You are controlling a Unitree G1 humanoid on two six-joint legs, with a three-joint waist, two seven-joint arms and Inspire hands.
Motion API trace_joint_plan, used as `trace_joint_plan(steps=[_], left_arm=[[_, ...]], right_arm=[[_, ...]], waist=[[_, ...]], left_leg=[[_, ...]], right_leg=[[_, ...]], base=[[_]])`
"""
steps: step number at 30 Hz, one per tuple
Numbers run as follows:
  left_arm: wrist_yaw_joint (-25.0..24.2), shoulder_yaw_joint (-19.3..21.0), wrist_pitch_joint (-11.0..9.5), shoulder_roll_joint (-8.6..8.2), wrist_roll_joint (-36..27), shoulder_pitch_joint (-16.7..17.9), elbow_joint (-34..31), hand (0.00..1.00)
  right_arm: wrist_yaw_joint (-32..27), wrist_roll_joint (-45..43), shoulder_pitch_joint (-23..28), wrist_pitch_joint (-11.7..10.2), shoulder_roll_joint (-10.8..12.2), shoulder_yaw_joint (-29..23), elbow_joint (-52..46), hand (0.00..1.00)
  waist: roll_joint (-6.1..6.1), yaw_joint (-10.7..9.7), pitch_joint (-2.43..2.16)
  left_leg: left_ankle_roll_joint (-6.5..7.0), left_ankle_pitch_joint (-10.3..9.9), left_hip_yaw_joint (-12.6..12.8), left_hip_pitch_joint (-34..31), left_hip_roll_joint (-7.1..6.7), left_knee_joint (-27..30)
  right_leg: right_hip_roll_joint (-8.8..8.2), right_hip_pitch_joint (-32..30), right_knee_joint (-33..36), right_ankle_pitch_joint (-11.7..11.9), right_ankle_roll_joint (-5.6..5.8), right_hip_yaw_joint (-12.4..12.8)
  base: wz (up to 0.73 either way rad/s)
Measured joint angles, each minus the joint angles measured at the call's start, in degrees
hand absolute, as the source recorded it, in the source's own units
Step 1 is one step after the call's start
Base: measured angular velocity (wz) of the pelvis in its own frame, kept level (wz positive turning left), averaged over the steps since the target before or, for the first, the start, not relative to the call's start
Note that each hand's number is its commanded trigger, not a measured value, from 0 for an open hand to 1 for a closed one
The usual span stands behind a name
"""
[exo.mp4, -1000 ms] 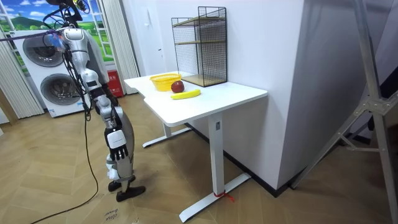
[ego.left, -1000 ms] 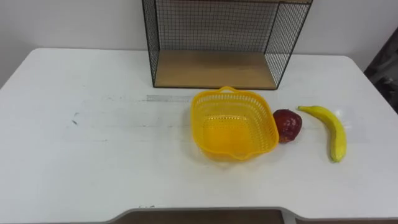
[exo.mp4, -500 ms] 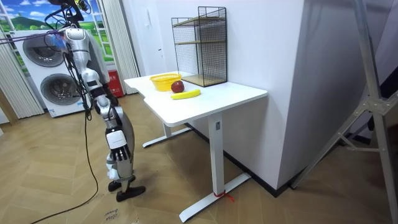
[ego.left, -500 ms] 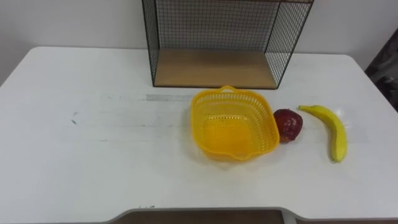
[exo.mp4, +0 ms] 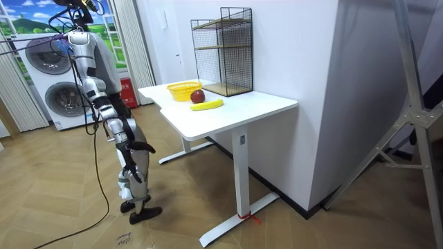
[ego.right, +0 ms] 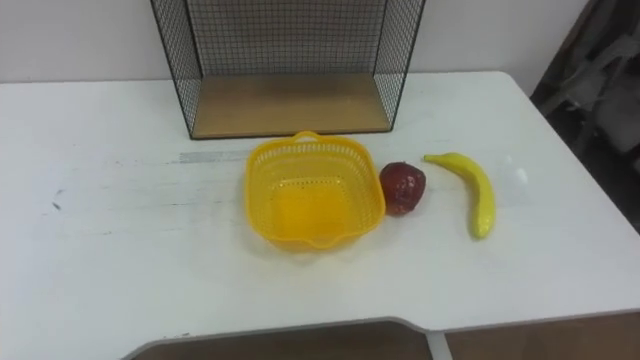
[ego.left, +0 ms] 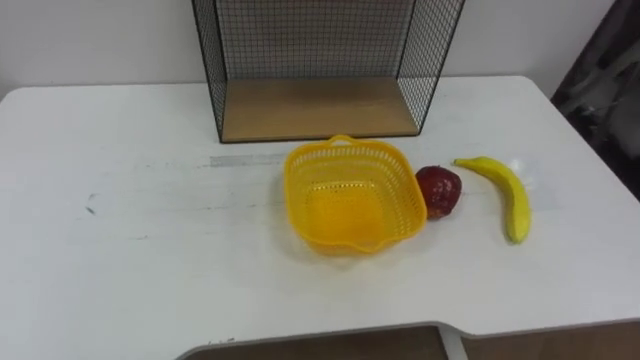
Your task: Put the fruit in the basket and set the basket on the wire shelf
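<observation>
White bench (ego.left: 120, 250) seen from above. At the far middle stands the wire shelf (ego.left: 315, 105), its wooden bottom level open toward me. Just nearer sits the yellow basket (ego.left: 292, 195), empty. The red apple (ego.left: 437, 190) touches the basket's right wall, and the banana (ego.left: 503, 190) lies apart, farther right. In the room view I stand well back from the bench, my right hand (exo.mp4: 142, 146) low before my body; I cannot tell how it is set. As I judge the risks, reaching for the apple could shove the light basket or start the apple rolling. The loaded basket could also snag on the shelf's wire frame.
</observation>
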Motion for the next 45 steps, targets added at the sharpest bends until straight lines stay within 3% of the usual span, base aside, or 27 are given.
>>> trace_joint_plan(steps=[3,9,14,16,18,21,25,29,36,39,45], left_arm=[[0.71,0.07,-0.03,0.43,0.46,0.92,-1.49,0.00],[1.70,-0.06,-0.29,0.70,0.50,1.00,-5.38,0.00],[2.45,-2.43,-0.38,0.95,0.62,1.35,-6.16,0.00],[2.40,-2.97,-0.31,0.93,0.92,1.46,-6.67,0.00],[2.28,-3.62,-0.65,0.96,0.95,1.40,-6.71,0.00],[2.41,-5.24,-1.04,1.43,0.94,1.48,-6.68,0.00],[2.32,-6.28,-1.43,1.65,0.55,1.34,-6.70,0.00],[0.92,-6.28,-1.70,2.13,1.13,1.43,-7.15,0.00],[-0.11,-7.92,-1.86,3.34,2.15,2.20,-9.32,0.00],[-0.44,-9.51,-2.32,3.83,2.08,2.07,-9.11,0.00],[-2.50,-11.39,-2.32,3.85,1.80,2.11,-8.64,0.00]], right_arm=[[-5.12,2.21,-1.21,-0.96,-1.58,-3.10,-4.96,0.00],[-16.04,-4.48,-1.83,-3.38,-1.74,-4.89,-29.22,0.00],[-23.59,-23.86,-1.59,-6.14,-1.88,-3.22,-49.04,0.00],[-24.15,-29.98,-1.29,-6.44,-1.81,-1.83,-53.13,0.00],[-24.17,-35.69,-0.94,-6.62,-1.86,-0.33,-57.82,0.00],[-23.45,-45.03,-0.99,-6.92,-2.06,2.58,-63.48,0.00],[-19.35,-47.46,-0.91,-7.05,-3.69,6.39,-67.40,0.00],[-12.93,-48.02,-1.04,-7.05,-4.90,7.05,-70.25,0.00],[-6.10,-53.95,-1.21,-6.99,-8.28,13.35,-69.66,0.00],[-2.00,-54.81,-1.24,-6.99,-8.54,16.52,-68.80,0.00],[5.35,-56.50,-1.25,-6.59,-8.54,20.23,-67.26,0.00]], waist=[[-0.34,-0.27,-0.16],[-1.52,-0.57,-0.14],[-2.16,-0.12,-0.30],[-2.15,-0.12,-0.43],[-2.10,0.19,-0.27],[-1.87,0.22,-0.15],[-2.09,1.15,-0.28],[-2.27,1.74,-0.28],[-2.76,2.97,-0.12],[-2.86,3.63,0.17],[-2.99,4.72,0.13]], left_leg=[[0.02,0.01,0.03,-0.29,-0.06,0.05],[0.19,0.22,0.25,-1.42,-0.14,0.74],[0.18,0.23,0.19,-2.52,-0.04,0.94],[0.16,0.25,0.19,-2.86,0.00,1.03],[0.16,0.25,0.20,-2.93,0.00,1.05],[0.12,0.28,0.33,-2.84,0.02,1.01],[0.10,0.30,0.45,-2.34,0.03,0.69],[0.09,0.31,0.40,-2.61,0.07,0.76],[0.01,0.42,0.17,-2.59,0.10,0.73],[0.01,0.42,0.03,-2.20,0.13,0.74],[0.01,0.42,-0.72,-2.41,0.08,0.77]], right_leg=[[-0.04,-0.36,0.08,0.00,0.00,0.09],[-0.12,-1.66,0.56,0.01,0.03,0.35],[-0.04,-2.42,0.08,0.34,0.01,0.21],[-0.05,-2.65,-0.02,0.40,-0.02,0.10],[-0.05,-2.71,-0.04,0.41,-0.01,0.11],[-0.02,-2.69,-0.05,0.41,-0.01,0.36],[0.01,-2.53,-0.01,0.41,-0.01,0.59],[-0.02,-2.62,-0.02,0.42,-0.02,0.34],[-0.03,-2.45,-0.05,0.46,-0.10,0.02],[0.00,-1.82,-0.34,0.48,-0.14,-0.05],[-0.06,-1.42,-1.04,0.82,-0.04,-0.69]], base=[[0.00],[-0.01],[0.00],[0.00],[0.00],[0.00],[-0.03],[0.02],[0.01],[0.04],[0.07]])
